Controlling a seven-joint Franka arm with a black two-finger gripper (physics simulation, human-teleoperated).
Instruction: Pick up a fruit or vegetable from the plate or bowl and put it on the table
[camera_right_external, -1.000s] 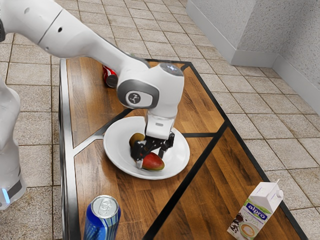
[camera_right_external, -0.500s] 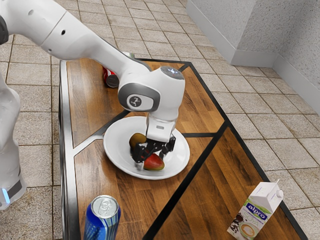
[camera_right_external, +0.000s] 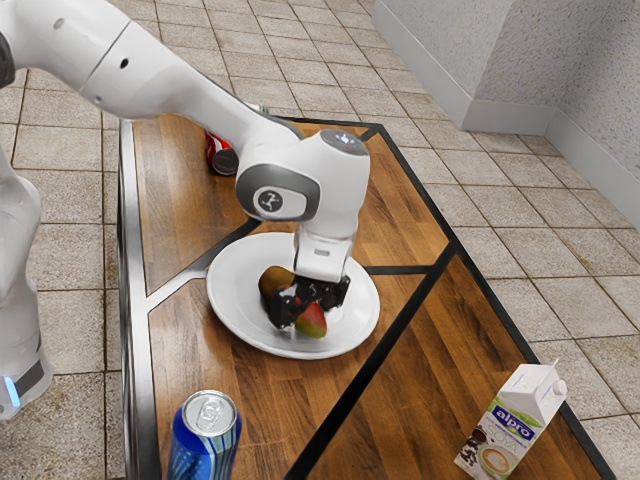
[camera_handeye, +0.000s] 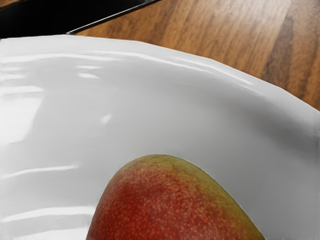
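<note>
My black gripper (camera_right_external: 303, 307) is low over the white plate (camera_right_external: 235, 308), its fingers closed in around the red-green mango (camera_right_external: 313, 322). The mango's lower end shows below the fingers, and its upper part is hidden by them. A darker brownish-green fruit (camera_right_external: 273, 280) lies on the plate right beside the gripper. In the wrist view, the mango (camera_handeye: 167, 200) rises from the lower edge with its rounded end against the plate's white surface (camera_handeye: 150, 110).
A blue can (camera_right_external: 205, 440) stands near the exterior view's lower left, and an alpro carton (camera_right_external: 513, 425) at its lower right. The red can (camera_right_external: 220, 155) is behind the arm. Wooden tabletop (camera_right_external: 400, 225) with black strips surrounds the plate.
The fingers have drawn in on the mango, which has turned from lying crosswise to pointing more toward the exterior view's bottom. The hand has barely moved.
</note>
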